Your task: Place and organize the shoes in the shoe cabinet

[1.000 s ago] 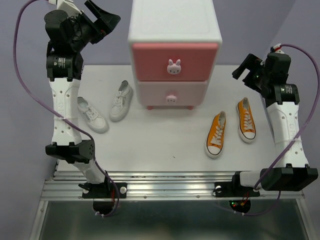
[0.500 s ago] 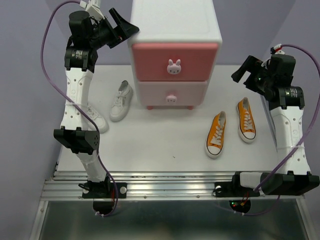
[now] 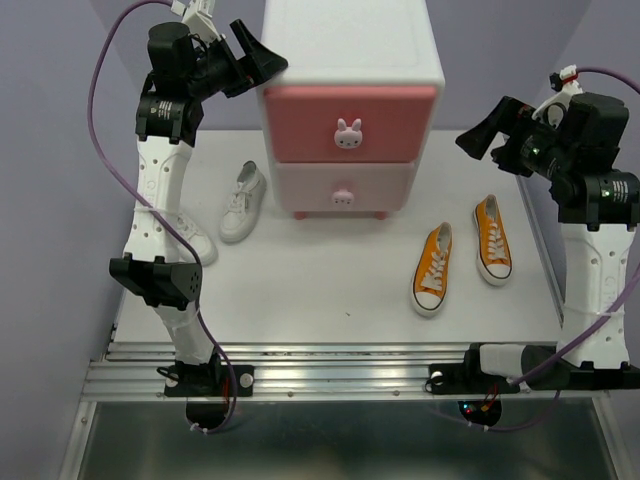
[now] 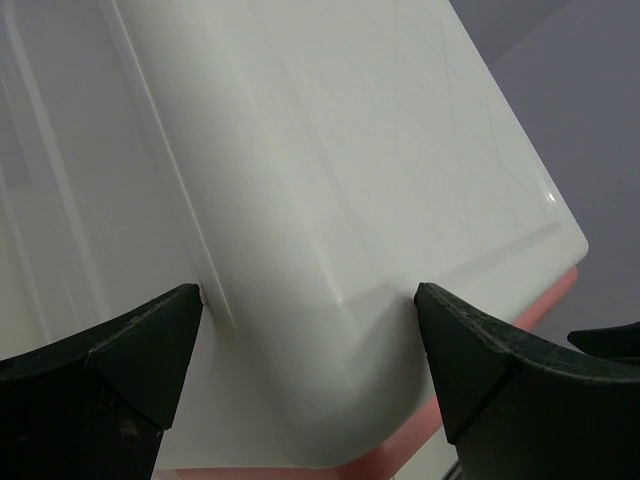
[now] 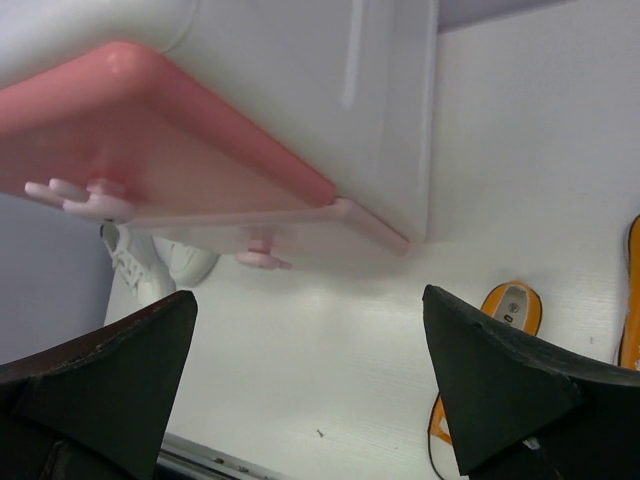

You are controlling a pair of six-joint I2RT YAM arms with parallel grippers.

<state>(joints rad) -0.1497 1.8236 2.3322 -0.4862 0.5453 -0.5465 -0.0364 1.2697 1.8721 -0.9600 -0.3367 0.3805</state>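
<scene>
Left gripper jaws spread, empty, straddling shoe cabinet's top left corner; contact unclear. Right gripper jaws spread, empty, off cabinet's right side, apart from it. Both drawers shut. White sneakers lie left of cabinet, orange sneakers front-right of it.

Table before the cabinet lies open — shoes flank it.

place: robot lab test cell
walls: plain purple backdrop all round
bench: white table, aluminium rail carrying arm bases
wiring: purple cables looping loose
</scene>
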